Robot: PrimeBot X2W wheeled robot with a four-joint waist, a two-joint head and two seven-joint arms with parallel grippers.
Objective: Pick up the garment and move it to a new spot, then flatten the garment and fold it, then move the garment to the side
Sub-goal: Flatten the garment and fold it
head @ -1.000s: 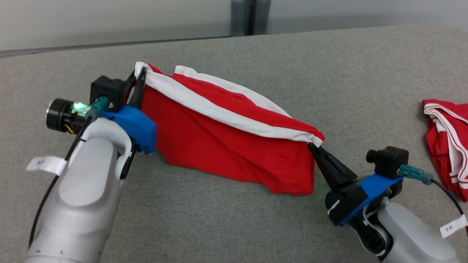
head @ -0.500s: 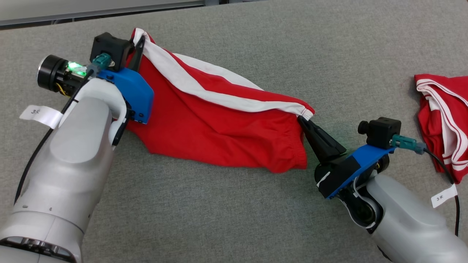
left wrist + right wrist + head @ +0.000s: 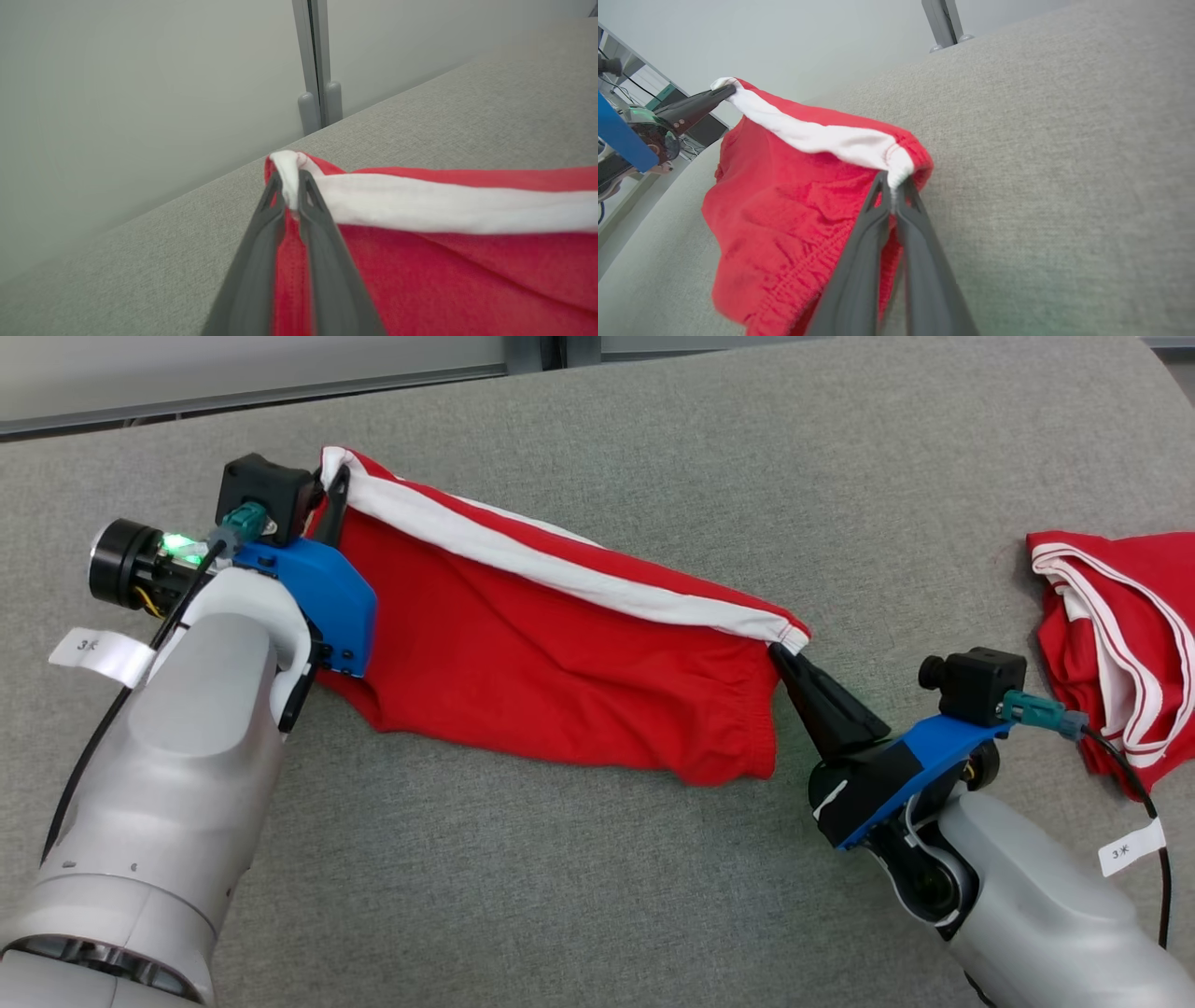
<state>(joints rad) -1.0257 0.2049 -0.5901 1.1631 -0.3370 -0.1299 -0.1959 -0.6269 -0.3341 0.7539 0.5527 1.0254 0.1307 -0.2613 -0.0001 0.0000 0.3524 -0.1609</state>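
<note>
Two grippers hold a pair of red shorts (image 3: 560, 653) stretched across the middle of the head view, and the bottom part of the shorts lies on the grey table (image 3: 597, 896). The left gripper (image 3: 334, 487), at the upper left, pinches one end of the white band (image 3: 560, 581) between its closed fingers. The right gripper (image 3: 780, 655), at the lower right, is squeezed tight on the other end. Another red and white garment (image 3: 1120, 644) lies bunched at the right edge, well apart. Each arm has a white tag (image 3: 98, 651) with writing that starts with "3"; the rest is too small to read.
</note>
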